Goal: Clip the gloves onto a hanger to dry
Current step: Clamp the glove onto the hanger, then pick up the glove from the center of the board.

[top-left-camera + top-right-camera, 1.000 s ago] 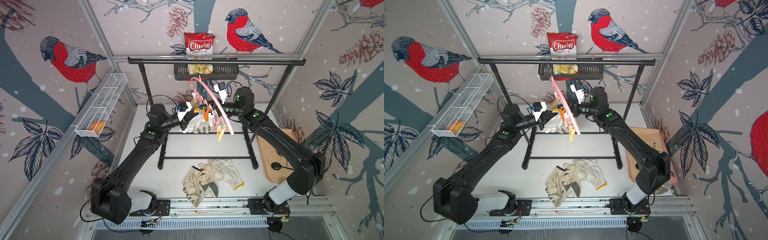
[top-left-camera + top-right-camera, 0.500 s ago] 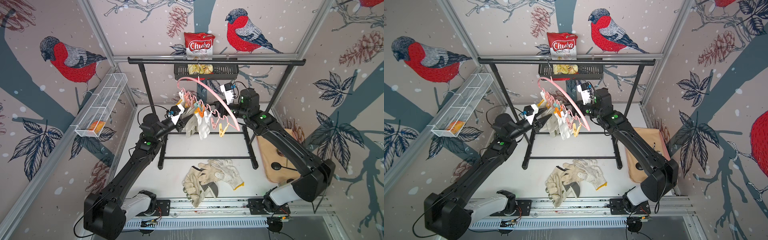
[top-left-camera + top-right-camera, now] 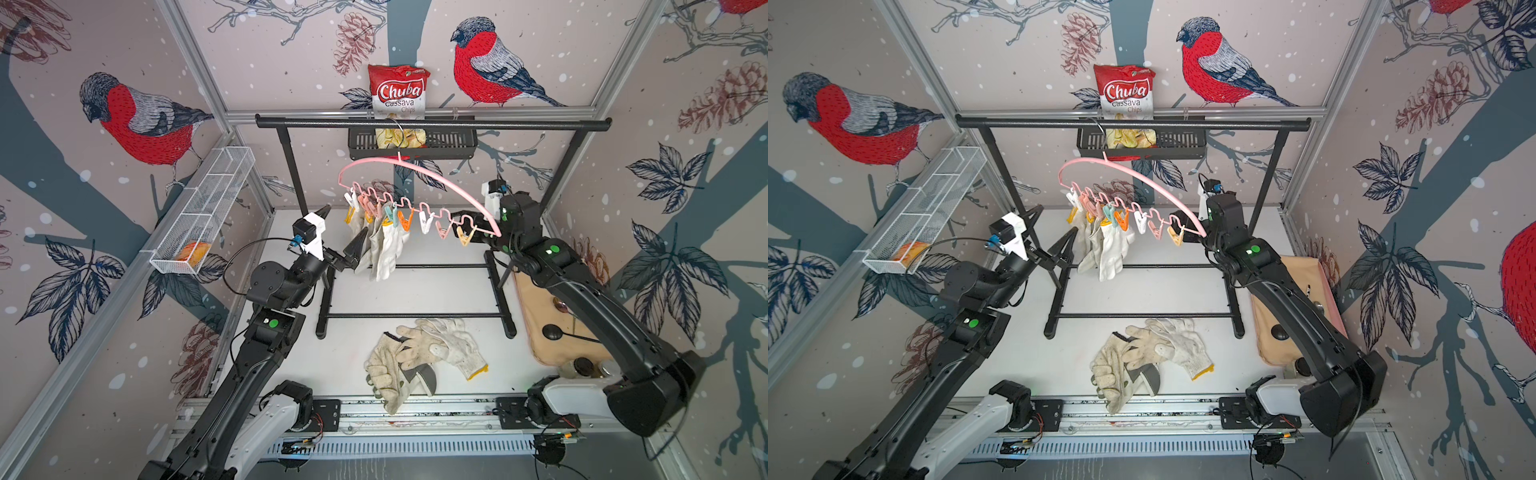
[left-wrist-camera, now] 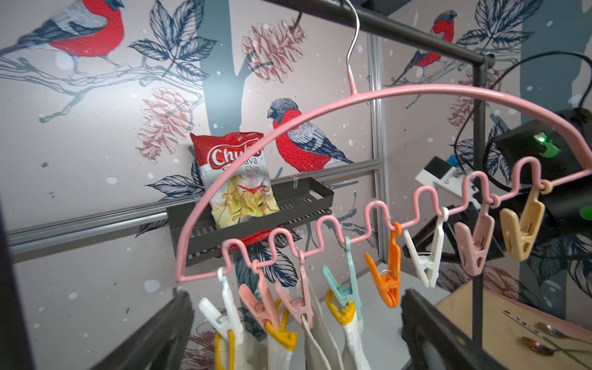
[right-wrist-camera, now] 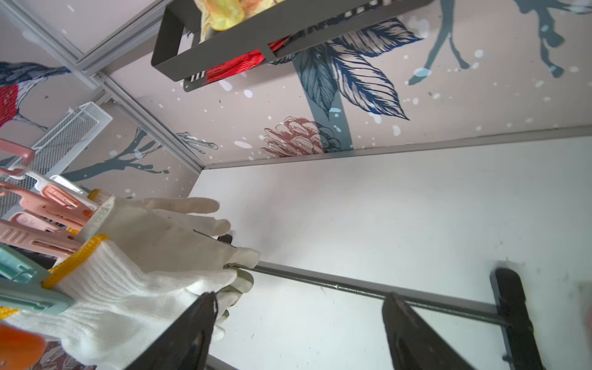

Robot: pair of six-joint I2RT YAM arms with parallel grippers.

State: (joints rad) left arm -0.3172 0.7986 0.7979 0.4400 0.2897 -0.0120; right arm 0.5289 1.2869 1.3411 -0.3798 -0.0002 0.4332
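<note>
Left gripper (image 4: 291, 292), open and empty, faces the clipped gloves (image 4: 317, 342), letting them hang; right gripper (image 5: 298, 298), open too, draws away from the gloves.

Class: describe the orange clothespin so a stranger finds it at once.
On the black rack hangs a pink arched hanger. Mid-row among its clothespins, between a teal clothespin gripping a glove and an empty white clothespin, the orange clothespin hangs empty, the only bright orange one.

White gloves (image 5: 144, 272) on pastel clothespins (image 5: 48, 205), beside gaping left pincer
</note>
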